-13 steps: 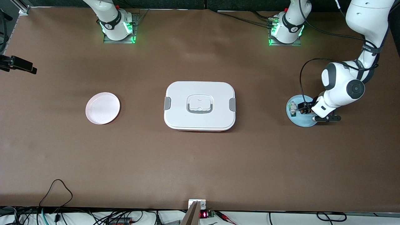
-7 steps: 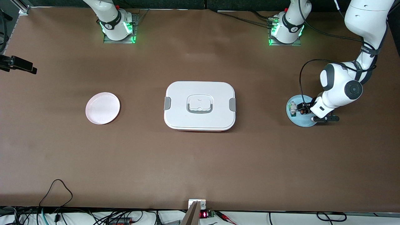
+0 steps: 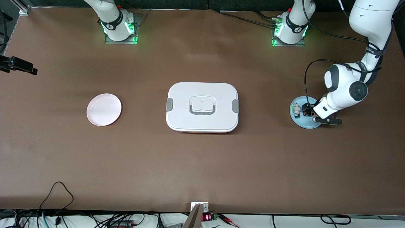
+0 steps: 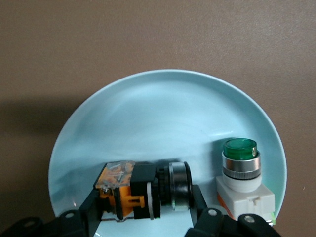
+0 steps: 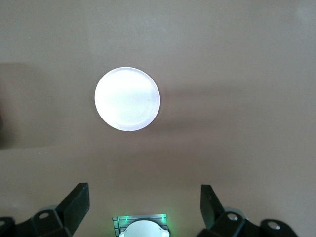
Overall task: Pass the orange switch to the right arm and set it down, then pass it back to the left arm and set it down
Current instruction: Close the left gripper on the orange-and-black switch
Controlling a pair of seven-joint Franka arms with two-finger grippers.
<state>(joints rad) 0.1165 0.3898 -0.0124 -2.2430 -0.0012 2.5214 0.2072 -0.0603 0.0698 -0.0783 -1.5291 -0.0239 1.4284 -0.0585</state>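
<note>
You'll find the orange switch (image 4: 143,190) lying on its side on the pale blue plate (image 4: 163,118), its black body with orange parts and round silver collar set between the left claw (image 4: 145,217) fingers. The box (image 3: 202,107), white with grey side latches and a grey-edged handle, sits closed, well apart from that plate toward the right arm's end.

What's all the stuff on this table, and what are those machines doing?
Box: one, white with grey latches, middle of the table.
Pink plate: one, pale pink, toward the right arm's end.
Blue plate: one, light blue, toward the left arm's end.
Orange switch: one, black and orange, on the blue plate.
Green button: one, white with green cap, beside the orange switch.
Left claw: black, fingers either side of the orange switch.
Right claw: black, open, waiting high above the table.
</note>
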